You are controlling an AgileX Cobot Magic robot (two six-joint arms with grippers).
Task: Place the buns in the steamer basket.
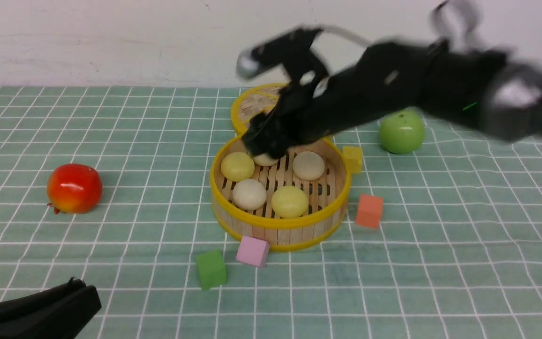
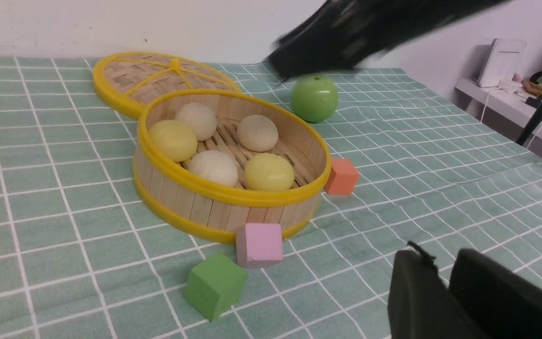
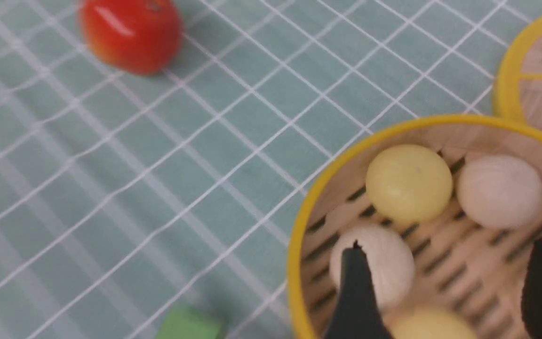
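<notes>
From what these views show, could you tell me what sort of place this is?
Probably a lab tabletop staged for robot practice: a checked green cloth against a plain wall, toy-like fruit and coloured cubes around the steamer basket, a cluttered side shelf.

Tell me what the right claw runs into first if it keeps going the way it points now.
The right claw stands open, pointing down into the steamer basket. Straight on, it would probably meet the basket's slatted floor between the buns; the white bun beside one finger is the nearest alternative, though blur leaves depth unclear.

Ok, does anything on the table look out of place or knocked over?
Nothing stands out. All five buns sit inside the steamer basket, which stands level. Its lid lies flat behind it, and the cubes and fruit rest on the cloth around it.
</notes>
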